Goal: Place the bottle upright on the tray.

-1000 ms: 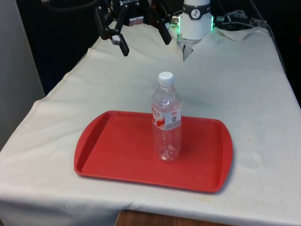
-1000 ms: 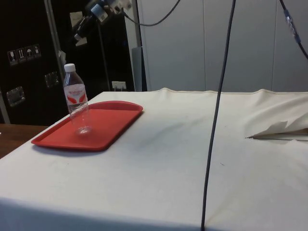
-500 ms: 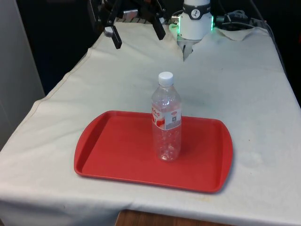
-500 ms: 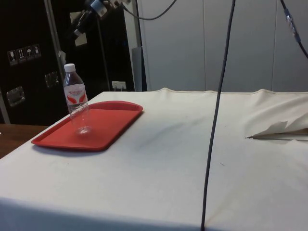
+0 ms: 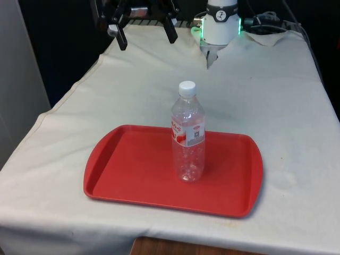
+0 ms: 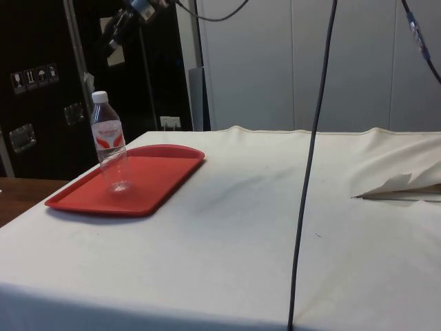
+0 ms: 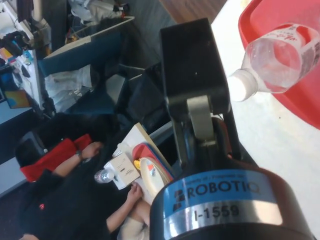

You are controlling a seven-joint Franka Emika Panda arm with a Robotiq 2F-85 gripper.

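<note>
Where the white cloth (image 5: 276,106) drops over the near edge of the table, the red tray (image 5: 133,175) lies flat just behind that edge, and everything else is easiest placed from it. On the tray stands the bottle (image 5: 187,133), upright, clear plastic with a white cap and a red-and-white label, set a little towards the front view's right of the tray's middle and resting on the tray floor. In the side view the tray (image 6: 158,176) sits at the table's corner with the bottle (image 6: 110,141) standing straight on its nearer half, nothing touching it. Beyond the tray the cloth runs bare for a good stretch, with a fold or tear (image 5: 211,57) near the far end. Well above the tray and towards the front view's left, hangs the gripper (image 5: 143,33), its two black fingers spread wide apart and pointing down and outward, holding nothing. The side view has the gripper (image 6: 127,21) high above the bottle, tilted, well clear of the cap. From the wrist, one black finger (image 7: 192,95) stands out large, with the bottle (image 7: 280,55) and a corner of the tray (image 7: 295,20) far off past it, and a person (image 7: 75,200) in dark clothing sits beyond the table's edge.
</note>
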